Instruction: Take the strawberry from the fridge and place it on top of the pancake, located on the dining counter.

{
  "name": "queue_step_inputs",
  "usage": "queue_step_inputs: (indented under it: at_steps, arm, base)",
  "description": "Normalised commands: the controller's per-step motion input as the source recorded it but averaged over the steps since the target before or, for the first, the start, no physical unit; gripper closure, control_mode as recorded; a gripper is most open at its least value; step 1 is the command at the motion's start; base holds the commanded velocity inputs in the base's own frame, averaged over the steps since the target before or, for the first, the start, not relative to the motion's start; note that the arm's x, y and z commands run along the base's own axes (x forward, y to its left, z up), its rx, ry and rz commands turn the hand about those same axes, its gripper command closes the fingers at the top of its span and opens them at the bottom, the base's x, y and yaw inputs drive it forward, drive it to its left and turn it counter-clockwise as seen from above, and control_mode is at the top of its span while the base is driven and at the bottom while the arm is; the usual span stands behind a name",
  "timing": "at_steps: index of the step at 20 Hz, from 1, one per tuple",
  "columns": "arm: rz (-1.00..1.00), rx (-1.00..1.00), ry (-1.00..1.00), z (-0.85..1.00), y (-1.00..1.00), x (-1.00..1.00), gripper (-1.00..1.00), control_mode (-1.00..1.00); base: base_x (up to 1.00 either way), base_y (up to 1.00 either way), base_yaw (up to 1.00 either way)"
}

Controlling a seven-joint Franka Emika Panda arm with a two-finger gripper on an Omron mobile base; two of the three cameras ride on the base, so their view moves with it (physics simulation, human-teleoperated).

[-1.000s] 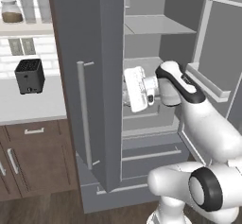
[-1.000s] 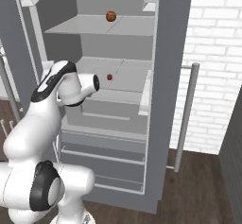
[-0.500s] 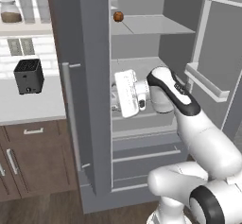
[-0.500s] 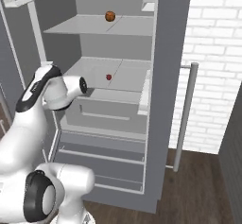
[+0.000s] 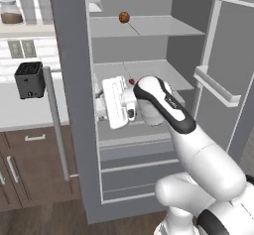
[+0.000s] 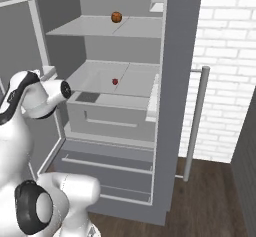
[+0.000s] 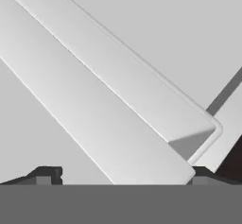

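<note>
Reaching into the open fridge [image 5: 69,55], your arm sits at mid-frame in the left base view, with the claw [image 5: 100,101] pointing left toward the door side of the cabinet rather than at the fruit. You can see the strawberry [image 6: 115,81] as a small dark-red speck lying alone on the pale middle shelf [image 6: 135,83], centre of the right base view; in the left base view it peeks out just above the white hand, close behind the wrist. An orange-brown ball [image 5: 124,17] rests on the upper shelf, near the top of the frame, well apart from the strawberry and not your target. Your claw stands wide and holds nothing: in the hand view its two dark tips rise at the far lower corners, with pale slanted fridge panels between them and no fruit in sight. Judge the step as still pushing the left fridge door wider open, with no grasp yet made and the carry to the dining counter and pancake wholly ahead. Your next move after that push calls for turning the hand back toward the shelf, bringing the strawberry between the tips, then closing gently, since so tiny a fruit may slip or roll away.
</note>
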Motion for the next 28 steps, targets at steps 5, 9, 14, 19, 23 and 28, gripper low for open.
queue_step_inputs:
  at_steps: [5, 9, 14, 19, 23, 28]
  arm:
    - [0.0, -0.05, 0.0, 0.0, 0.31, 0.0, -1.0, -1.0]
    - [0.0, 0.0, 0.0, 0.01, -0.15, -0.02, -1.0, -1.0]
    - [0.0, 0.0, 0.0, 0.01, -0.73, -0.18, -1.0, -1.0]
    - [0.03, -0.17, -0.15, -0.07, -1.0, 0.04, -1.0, -1.0]
    - [0.23, -0.45, -0.2, -0.25, -1.0, 0.04, -1.0, -1.0]
    - [0.42, -0.67, -0.19, -0.28, -0.93, -0.12, -1.0, -1.0]
  base:
    - [0.0, 0.0, 0.0]
    - [0.0, 0.0, 0.0]
    - [0.0, 0.0, 0.0]
    - [0.0, 0.0, 0.0]
    - [0.0, 0.0, 0.0]
    - [0.0, 0.0, 0.0]
